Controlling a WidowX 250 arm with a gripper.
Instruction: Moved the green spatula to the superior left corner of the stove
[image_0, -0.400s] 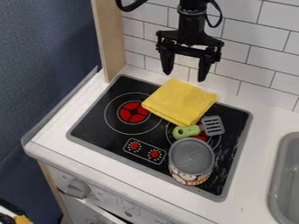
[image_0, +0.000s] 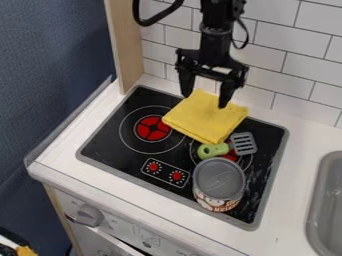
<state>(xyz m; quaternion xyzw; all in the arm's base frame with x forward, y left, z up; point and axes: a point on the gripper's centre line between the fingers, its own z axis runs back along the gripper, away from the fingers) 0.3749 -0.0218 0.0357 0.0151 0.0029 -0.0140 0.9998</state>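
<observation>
A folded yellow cloth (image_0: 205, 120) lies just below the claw (image_0: 205, 101), with a gray-lidded can (image_0: 219, 181) farther below, a gray sink (image_0: 326, 200) well off to the right, and white wall tiles (image_0: 284, 37) behind.

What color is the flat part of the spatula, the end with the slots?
Gray, seen in the camera view.

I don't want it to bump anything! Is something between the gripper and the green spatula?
Yes, the yellow cloth lies on the stove between the gripper and the spatula. It looks low, so the gripper could probably go over it. The can is past the spatula, not in between.
</observation>
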